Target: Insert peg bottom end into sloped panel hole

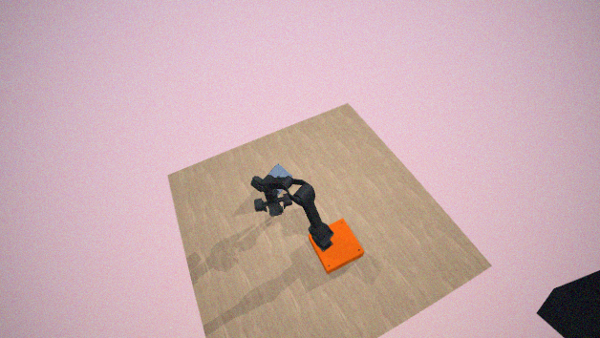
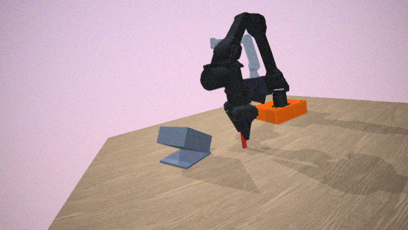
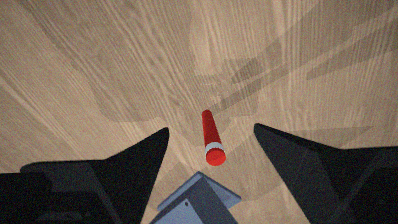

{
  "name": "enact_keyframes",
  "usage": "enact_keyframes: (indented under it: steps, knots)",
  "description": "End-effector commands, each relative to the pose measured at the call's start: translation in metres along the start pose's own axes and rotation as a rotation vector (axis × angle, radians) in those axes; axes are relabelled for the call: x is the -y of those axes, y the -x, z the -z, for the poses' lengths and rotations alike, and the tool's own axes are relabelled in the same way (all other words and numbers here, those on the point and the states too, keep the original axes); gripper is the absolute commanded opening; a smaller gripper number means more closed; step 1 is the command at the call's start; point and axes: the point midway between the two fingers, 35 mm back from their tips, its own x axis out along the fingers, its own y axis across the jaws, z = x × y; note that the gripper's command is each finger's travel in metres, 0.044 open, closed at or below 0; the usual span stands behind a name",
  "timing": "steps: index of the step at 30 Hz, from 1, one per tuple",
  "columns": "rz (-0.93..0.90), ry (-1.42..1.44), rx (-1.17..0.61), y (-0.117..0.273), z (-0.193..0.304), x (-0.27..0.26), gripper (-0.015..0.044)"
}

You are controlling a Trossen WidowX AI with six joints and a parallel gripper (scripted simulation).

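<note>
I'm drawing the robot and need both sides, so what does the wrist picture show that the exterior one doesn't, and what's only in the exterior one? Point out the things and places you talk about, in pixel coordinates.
Only the wrist view shows the stick's round red top, its pale band, and a gap on each side between the stick (image 3: 212, 132) and the open gripper's (image 3: 212, 128) two fingers.

Only the exterior view shows the arm's tall bend (image 2: 255, 23), the orange base (image 2: 292, 112) and the pink background (image 2: 81, 49).

Both show the red stick (image 2: 243, 143), the gripper (image 2: 245, 136), the blue-gray block (image 2: 172, 137) (image 3: 182, 212) and the wooden table (image 2: 130, 195) (image 3: 75, 100).
</note>
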Motion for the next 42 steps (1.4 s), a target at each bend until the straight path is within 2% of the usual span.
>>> enact_keyframes:
  steps: [1, 14, 24, 42]
  knots:
    - [0.0, 0.0, 0.0, 0.0, 0.0, 0.0, 0.0414]
    - [0.0, 0.0, 0.0, 0.0, 0.0, 0.0, 0.0072]
    - [0.0, 0.0, 0.0, 0.001, 0.0, 0.0, 0.0]
    - [-0.005, 0.003, -0.002, 0.07, 0.002, 0.004, 0.0]
